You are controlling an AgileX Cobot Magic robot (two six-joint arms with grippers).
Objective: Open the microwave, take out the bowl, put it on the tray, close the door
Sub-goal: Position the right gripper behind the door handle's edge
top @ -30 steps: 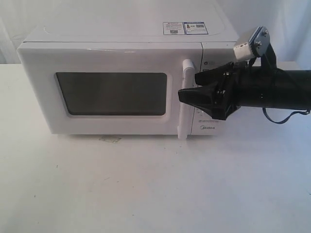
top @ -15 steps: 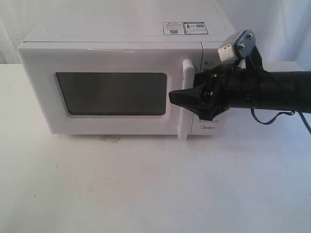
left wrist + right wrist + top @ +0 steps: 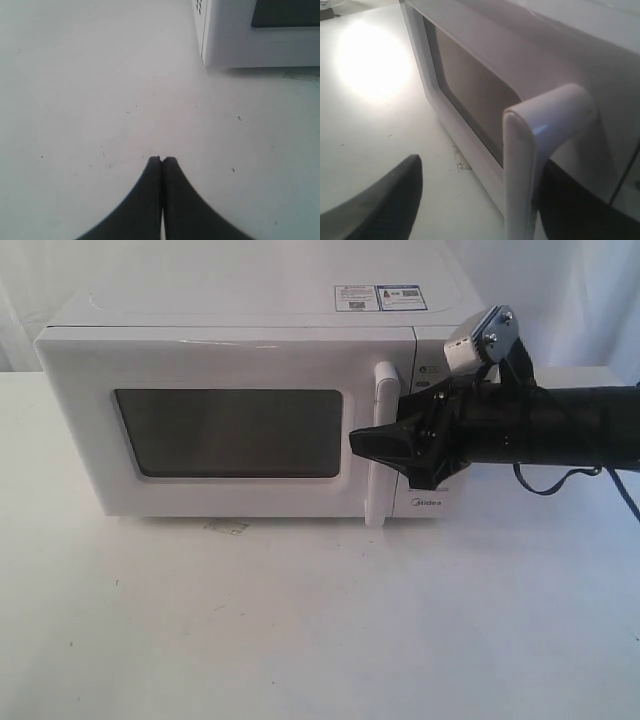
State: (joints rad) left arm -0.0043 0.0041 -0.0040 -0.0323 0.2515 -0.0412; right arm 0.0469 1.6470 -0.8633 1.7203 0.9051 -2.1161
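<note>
Held the right claw point(image 3: 377, 420) spread astride the upright handle point(image 3: 378, 490) of the shut door point(image 3: 230, 360), right of centre on the microwave point(image 3: 250, 310), nearer than the pressed-together left claw point(image 3: 161, 162) over the desk point(image 3: 75, 100).

Microwave point(image 3: 250, 360) on tabletop point(image 3: 300, 620), door point(image 3: 230, 365) facing front; handle point(image 3: 383, 490) at door's right edge, straddled by right claw point(image 3: 379, 423); stickers point(image 3: 381, 297) on top.
</note>
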